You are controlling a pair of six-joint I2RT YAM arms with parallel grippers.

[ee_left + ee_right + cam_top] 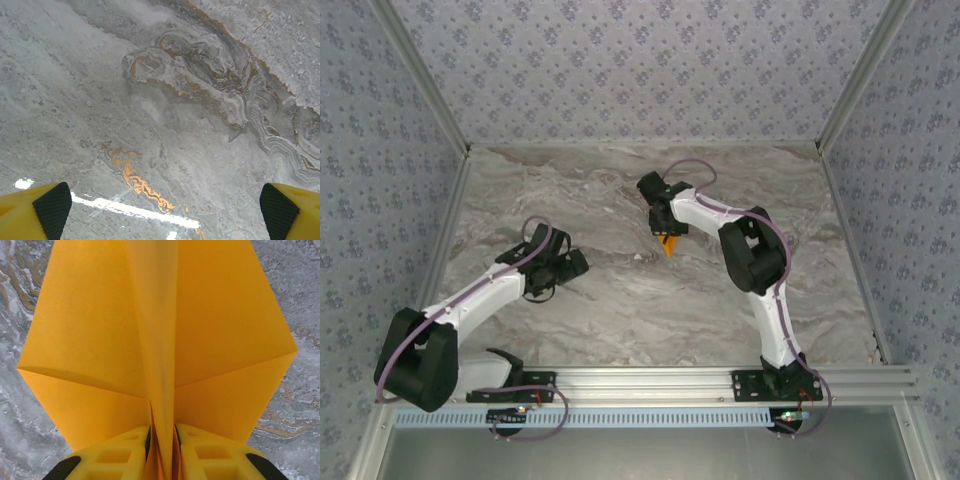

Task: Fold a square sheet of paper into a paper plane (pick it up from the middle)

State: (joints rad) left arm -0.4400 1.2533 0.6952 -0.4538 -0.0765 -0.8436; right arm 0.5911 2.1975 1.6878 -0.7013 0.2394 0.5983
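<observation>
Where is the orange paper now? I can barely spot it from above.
The orange paper sits in the right gripper, centre fold between its fingers, over the middle of the marble table, slightly right of centre in the top view.

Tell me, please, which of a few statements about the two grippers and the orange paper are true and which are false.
1. The right gripper pinches the paper plane by its centre fold. True.
2. The left gripper holds a corner of the orange paper. False: its fingers stand wide apart over the bare table, with nothing between them.
3. The orange paper is a flat, uncreased square. False: it is folded, with a wing spreading to each side of the centre fold.
4. The table has a grey marbled surface. True.
</observation>
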